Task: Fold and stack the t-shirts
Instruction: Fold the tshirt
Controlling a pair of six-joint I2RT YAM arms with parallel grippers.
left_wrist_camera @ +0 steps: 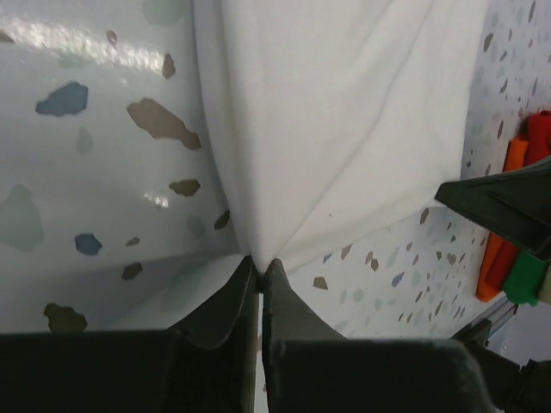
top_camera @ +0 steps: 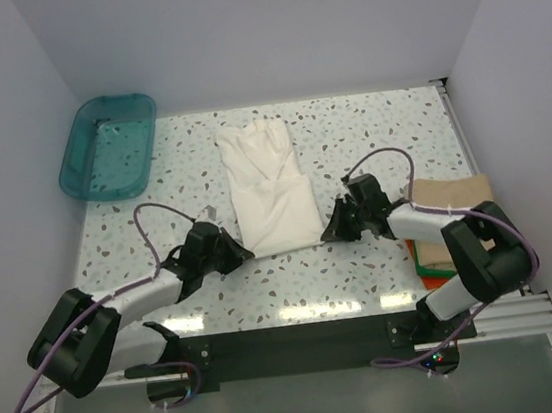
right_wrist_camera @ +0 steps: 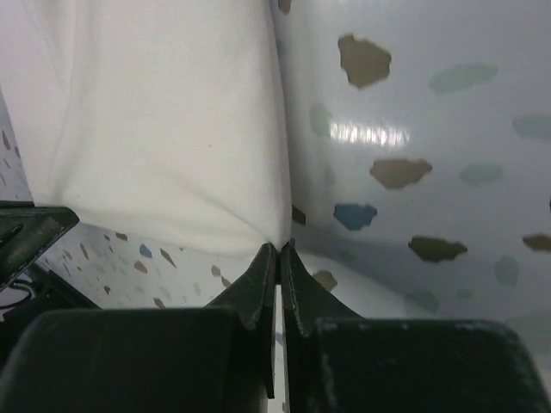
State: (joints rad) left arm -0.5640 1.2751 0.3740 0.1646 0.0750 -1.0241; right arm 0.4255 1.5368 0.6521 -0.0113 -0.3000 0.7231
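Note:
An off-white t-shirt [top_camera: 268, 182] lies folded lengthways in the middle of the speckled table, its hem toward the arms. My left gripper [top_camera: 244, 254] is shut on the near left corner of the off-white t-shirt [left_wrist_camera: 344, 120], the cloth pinched between its tips [left_wrist_camera: 260, 265]. My right gripper [top_camera: 328, 232] is shut on the near right corner of the same shirt [right_wrist_camera: 155, 129], its tips [right_wrist_camera: 279, 249] closed on the edge. At the right edge lies a stack with a tan t-shirt [top_camera: 451, 195] on top and an orange-red one [top_camera: 427, 271] and a green one [left_wrist_camera: 523, 280] under it.
A teal translucent tub [top_camera: 108, 147] stands at the table's back left corner. White walls close in the table on three sides. The right arm [top_camera: 472, 243] lies over the stack of shirts.

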